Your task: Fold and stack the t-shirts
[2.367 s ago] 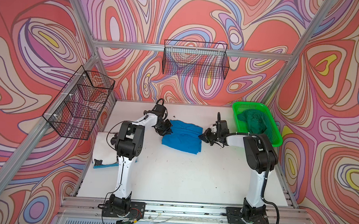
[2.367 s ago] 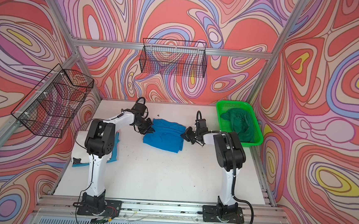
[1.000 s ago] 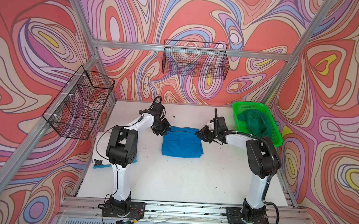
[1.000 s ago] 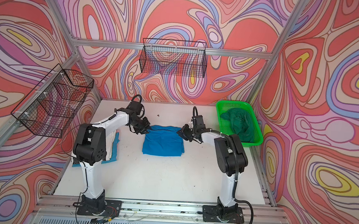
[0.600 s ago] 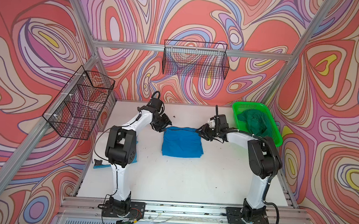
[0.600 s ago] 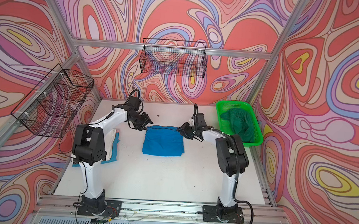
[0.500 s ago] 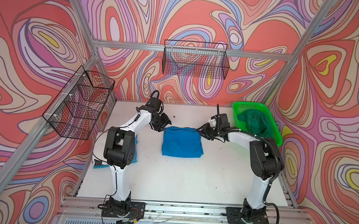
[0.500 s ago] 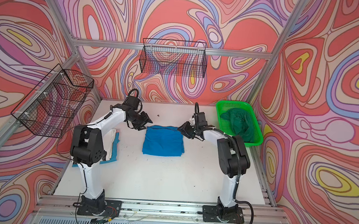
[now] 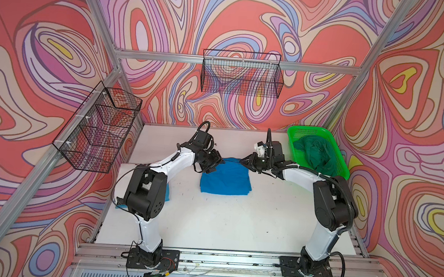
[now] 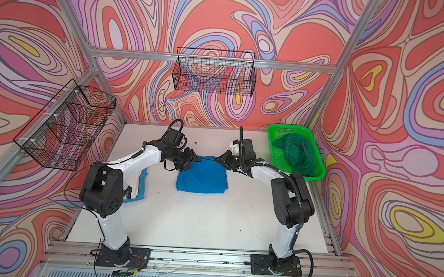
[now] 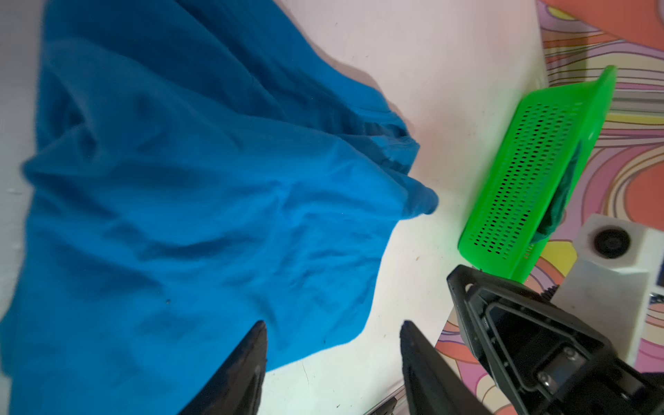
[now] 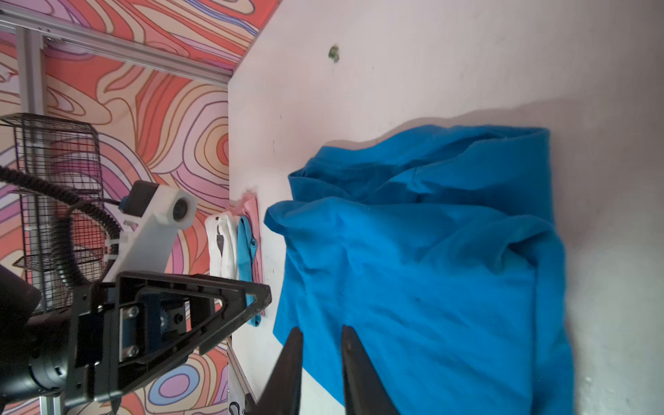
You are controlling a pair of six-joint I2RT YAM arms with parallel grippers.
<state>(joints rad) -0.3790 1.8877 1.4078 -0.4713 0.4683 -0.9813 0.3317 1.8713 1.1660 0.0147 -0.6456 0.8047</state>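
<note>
A bright blue t-shirt (image 9: 224, 178) (image 10: 201, 176) lies folded into a rough square mid-table. My left gripper (image 9: 218, 161) (image 11: 334, 325) hovers at its far left corner, open, with only the shirt's edge and bare table between the fingers. My right gripper (image 9: 244, 162) (image 12: 321, 328) hovers at the far right corner, fingers nearly together with a narrow gap, nothing pinched. A dark green t-shirt (image 9: 317, 156) (image 10: 297, 155) is crumpled in the green basket (image 9: 309, 129). At the table's left edge a white printed t-shirt (image 10: 135, 181) (image 12: 222, 244) lies on a lighter blue one (image 10: 142, 191) (image 12: 246, 251), partly hidden by the left arm.
Black wire baskets hang on the back wall (image 9: 241, 76) and the left wall (image 9: 98, 133). The green basket stands at the back right corner, close to the right arm. White tabletop (image 9: 223, 224) stretches in front of the blue shirt to the rail.
The blue shirt went from a rumpled, held heap to a flat square on the table. Both grippers let go and drew back slightly; the left jaws widened, the right narrowed again.
</note>
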